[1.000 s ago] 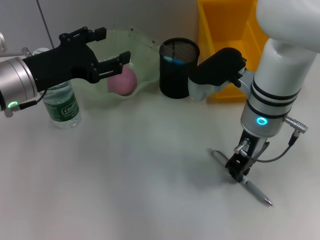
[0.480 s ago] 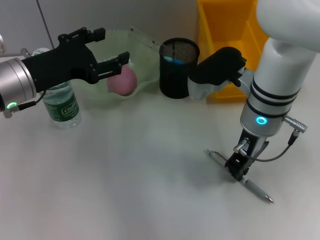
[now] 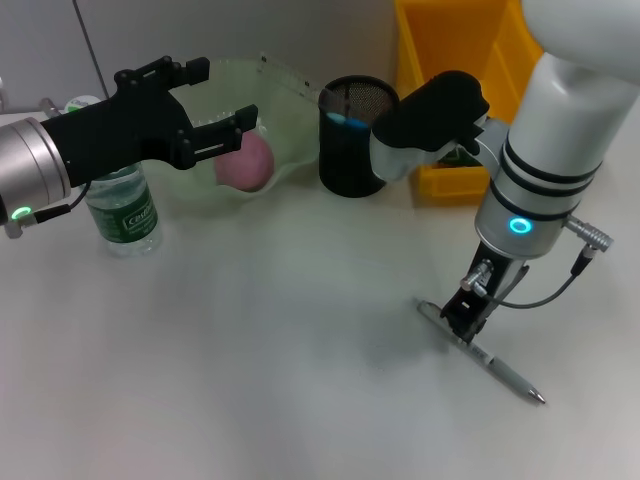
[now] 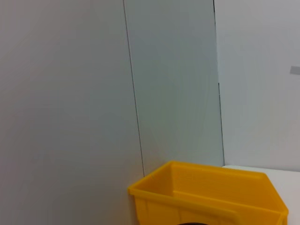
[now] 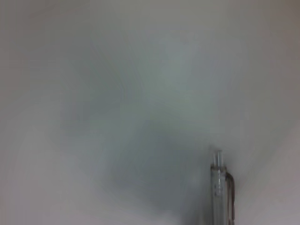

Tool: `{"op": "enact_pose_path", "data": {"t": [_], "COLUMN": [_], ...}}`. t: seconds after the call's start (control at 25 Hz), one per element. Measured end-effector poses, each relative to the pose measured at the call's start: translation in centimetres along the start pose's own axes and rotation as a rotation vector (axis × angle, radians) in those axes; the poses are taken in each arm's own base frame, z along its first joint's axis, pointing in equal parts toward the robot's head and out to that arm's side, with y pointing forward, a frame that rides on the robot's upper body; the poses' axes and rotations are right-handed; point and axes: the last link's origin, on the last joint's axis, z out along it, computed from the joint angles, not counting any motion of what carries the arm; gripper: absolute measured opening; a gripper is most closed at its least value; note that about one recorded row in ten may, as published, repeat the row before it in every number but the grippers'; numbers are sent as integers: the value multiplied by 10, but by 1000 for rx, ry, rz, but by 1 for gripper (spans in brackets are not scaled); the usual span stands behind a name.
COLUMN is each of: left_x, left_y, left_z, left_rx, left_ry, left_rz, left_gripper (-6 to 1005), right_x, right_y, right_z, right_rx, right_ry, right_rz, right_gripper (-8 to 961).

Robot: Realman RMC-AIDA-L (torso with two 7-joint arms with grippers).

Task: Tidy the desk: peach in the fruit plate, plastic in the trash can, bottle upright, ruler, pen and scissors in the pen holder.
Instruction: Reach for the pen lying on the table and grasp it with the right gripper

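Nearly shut but empty above slim clear-barrelled pen [image 3: 483, 354]: right end effector [image 3: 466, 318] | left end effector [image 3: 212, 104] spread (over translucent wavy fruit plate [image 3: 290, 105])

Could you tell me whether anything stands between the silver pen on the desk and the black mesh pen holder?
Nothing visible does. The silver pen lies under the right pincer, and bare white desk stretches from it to the black mesh pen holder at the back.
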Motion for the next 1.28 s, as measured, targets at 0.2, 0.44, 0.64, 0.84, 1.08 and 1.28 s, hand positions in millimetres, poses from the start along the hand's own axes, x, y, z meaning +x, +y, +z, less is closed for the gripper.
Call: {"op": "enact_pose_path", "data": {"t": [0.2,0.44,0.64,0.84,1.08,1.28], "left_x": [0,0,1,1,2,2], "left_y": [1,2,2,2,2,2], "left_z": [0,0,0,0,0,1], "left_rx": [-7,-11,-12,-14,-15,-15], "left_ry": [2,3,3,4,7,7], "left_rz": [0,0,1,1,3,6], "left_gripper": [802,802,802,802,802,802], "right_x": [2,5,7,7,6,5], "right_y": [1,1,-1,-1,-1,-1], "right_z": [1,4,8,10,13,14], "right_rx": [-3,-5,-1,-1,5,11], "right_ry": [22,32,44,39,42,40], "right_rz": [0,16,21,21,13,4], "right_gripper": [91,202,348,418,401,383]}}
